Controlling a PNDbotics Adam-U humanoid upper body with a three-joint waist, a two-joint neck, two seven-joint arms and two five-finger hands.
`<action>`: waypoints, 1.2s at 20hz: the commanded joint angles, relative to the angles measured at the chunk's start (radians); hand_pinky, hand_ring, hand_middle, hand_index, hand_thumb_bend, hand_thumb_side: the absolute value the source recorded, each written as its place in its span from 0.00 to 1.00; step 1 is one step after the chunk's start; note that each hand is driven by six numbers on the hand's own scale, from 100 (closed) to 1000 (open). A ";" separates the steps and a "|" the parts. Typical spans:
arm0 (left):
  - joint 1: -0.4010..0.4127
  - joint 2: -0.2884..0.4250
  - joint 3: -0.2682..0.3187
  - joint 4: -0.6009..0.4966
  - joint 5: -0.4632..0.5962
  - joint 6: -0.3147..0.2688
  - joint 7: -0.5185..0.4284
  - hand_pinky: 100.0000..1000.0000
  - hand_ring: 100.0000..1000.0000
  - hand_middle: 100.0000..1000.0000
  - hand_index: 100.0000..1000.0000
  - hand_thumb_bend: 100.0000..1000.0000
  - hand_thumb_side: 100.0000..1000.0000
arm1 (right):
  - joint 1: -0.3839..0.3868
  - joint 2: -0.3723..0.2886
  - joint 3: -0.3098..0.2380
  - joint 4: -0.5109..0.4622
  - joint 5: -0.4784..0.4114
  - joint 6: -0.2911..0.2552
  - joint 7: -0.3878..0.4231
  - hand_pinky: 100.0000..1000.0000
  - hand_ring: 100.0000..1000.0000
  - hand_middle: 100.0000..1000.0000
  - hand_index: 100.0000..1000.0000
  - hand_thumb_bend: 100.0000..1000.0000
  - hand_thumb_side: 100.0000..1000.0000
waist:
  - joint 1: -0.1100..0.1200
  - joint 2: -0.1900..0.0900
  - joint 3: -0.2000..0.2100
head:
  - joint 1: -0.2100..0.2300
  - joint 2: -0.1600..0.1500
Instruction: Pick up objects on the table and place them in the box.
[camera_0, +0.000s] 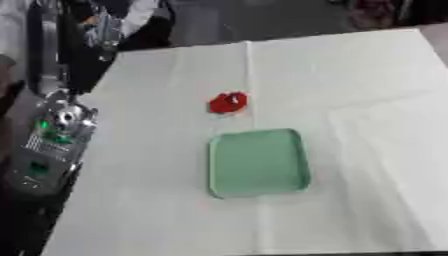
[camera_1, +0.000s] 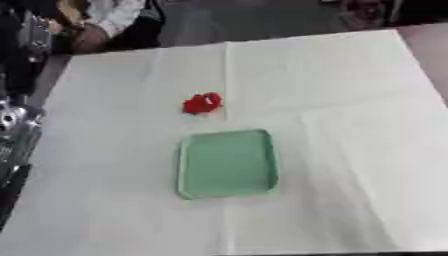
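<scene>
A small red object (camera_0: 228, 102) lies on the white-covered table (camera_0: 350, 100), a little beyond the middle. Just in front of it sits a shallow green tray (camera_0: 258, 162) with rounded corners and nothing inside; a narrow strip of cloth separates the two. A silver and black part of my left arm (camera_0: 51, 145), with small green lights, hangs beside the table's left edge, well away from both things. Only my left hand shows in the views.
The white cloth has fold lines running along and across it. Dark floor and a person's clothing show past the far edge (camera_0: 131, 25). The table's left edge runs close to my arm.
</scene>
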 joint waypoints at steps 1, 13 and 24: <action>-0.009 0.015 0.010 -0.020 -0.005 0.002 0.000 0.30 0.52 0.67 0.77 0.47 0.66 | -0.013 -0.025 -0.005 -0.015 -0.001 -0.003 -0.001 0.00 0.23 0.26 0.38 0.06 0.33 | -0.004 -0.012 0.002 | 0.009 -0.001; -0.023 0.036 0.014 -0.020 -0.052 0.094 -0.036 0.20 0.42 0.65 0.79 0.51 0.66 | -0.005 -0.021 -0.017 -0.015 0.007 0.002 -0.011 0.00 0.24 0.26 0.38 0.06 0.33 | -0.008 -0.013 -0.005 | 0.002 -0.001; -0.163 0.289 -0.046 0.060 -0.259 0.487 -0.484 0.03 0.32 0.60 0.82 0.49 0.71 | 0.006 -0.028 -0.019 -0.015 0.021 0.014 -0.024 0.00 0.24 0.25 0.38 0.06 0.33 | 0.004 -0.020 -0.015 | 0.010 -0.001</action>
